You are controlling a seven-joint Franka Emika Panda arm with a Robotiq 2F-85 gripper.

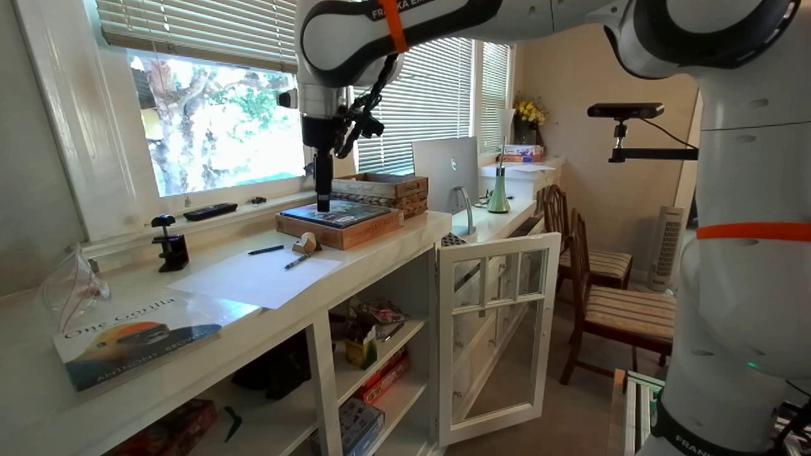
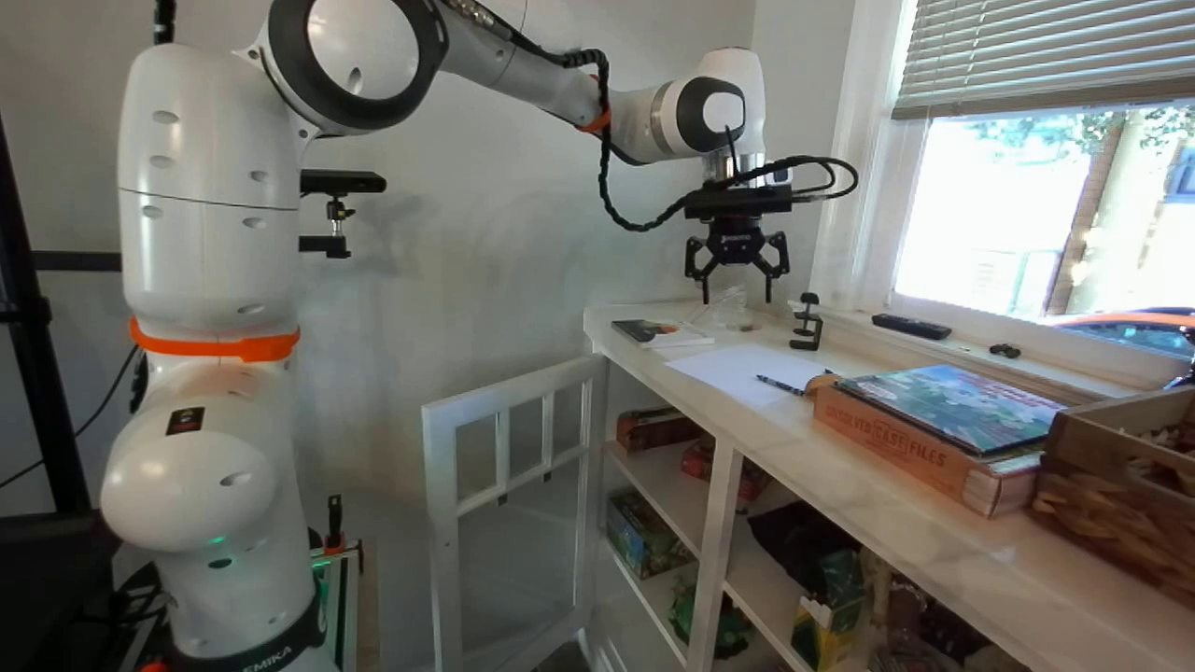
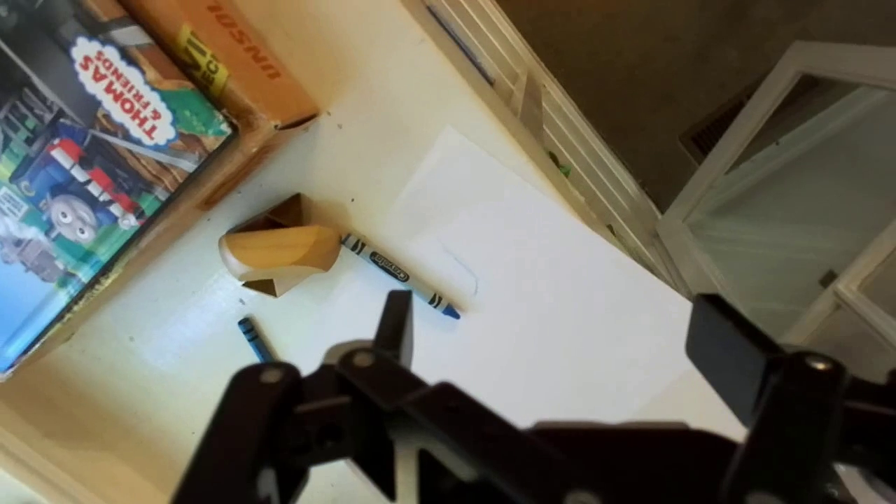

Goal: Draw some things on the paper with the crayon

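The blue Crayola crayon [image 3: 399, 274] lies on the white paper [image 3: 553, 280] in the wrist view, its blue tip towards the paper's middle. Its rear end meets a small wooden block [image 3: 280, 246]. A faint curved line shows on the paper beside the crayon. The crayon also shows in both exterior views [image 1: 296, 261] [image 2: 780, 385], as does the paper [image 1: 247, 278] [image 2: 714, 364]. My gripper [image 2: 737, 297] is open and empty, raised above the counter. In the wrist view its fingers [image 3: 549, 315] stand wide apart over the paper, the crayon tip near the left finger.
A dark blue stick [image 3: 255, 339] lies beside the paper. An orange-brown box [image 1: 355, 234] with a Thomas & Friends case on top stands close by. A black clamp [image 1: 171, 247], a book [image 1: 136, 342] and a plastic bag [image 1: 76, 288] are on the counter. A cabinet door [image 1: 497, 342] stands open.
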